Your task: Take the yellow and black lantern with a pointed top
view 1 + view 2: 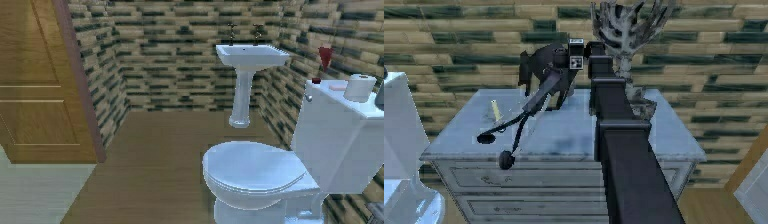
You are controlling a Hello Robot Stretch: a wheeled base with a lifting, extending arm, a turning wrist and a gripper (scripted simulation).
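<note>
1. Because the small pale-yellow pointed object on the grey-blue chest of drawers is too small to read, you could reach for the wrong thing. I judge the black and yellow object behind the gripper the likeliest lantern; no black shows on the small one. It stands toward nine o'clock on the worktop, near that edge.
2. The thin dark fingers of the gripper are spread apart, and they hold nothing. If you lift now, you will bring up nothing.
3. The fingertips lie at about six o'clock from the small object, close to it. A sideways sweep could tip it or push it off the nine o'clock edge.
4. The grey branching ornament stands at about twelve o'clock from the dark square arm, just beside its far end. Extending further or turning the base could knock it over.
</note>
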